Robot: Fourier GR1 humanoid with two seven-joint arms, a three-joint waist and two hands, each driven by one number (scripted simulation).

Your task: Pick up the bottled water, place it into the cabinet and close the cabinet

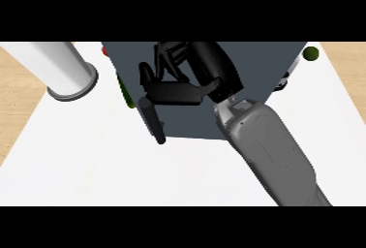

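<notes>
Apparently somewhere around the placing or closing step, going by the right hand (175,92) spread dark over the top of the grey cabinet (265,72), forearm reaching in from the lower right. Hard to say more: cannot tell whether that hand is open or closed round anything, being black on dark and seen steeply from above. No sign of the bottled water for certain, neither in the hand nor inside the cabinet, whose interior stays hidden from this angle. Worth noting a tall white cylinder (61,68) standing on the white counter (107,164) to the left, well apart from the hand; possibly the bottle, though not sure enough to call it so. Also a small green object (311,53) by the cabinet's far right corner. Next, if the bottle is inside, calls for finding the door's edge and swinging it fully shut; if not, calls for going back to the left for the bottle first
</notes>
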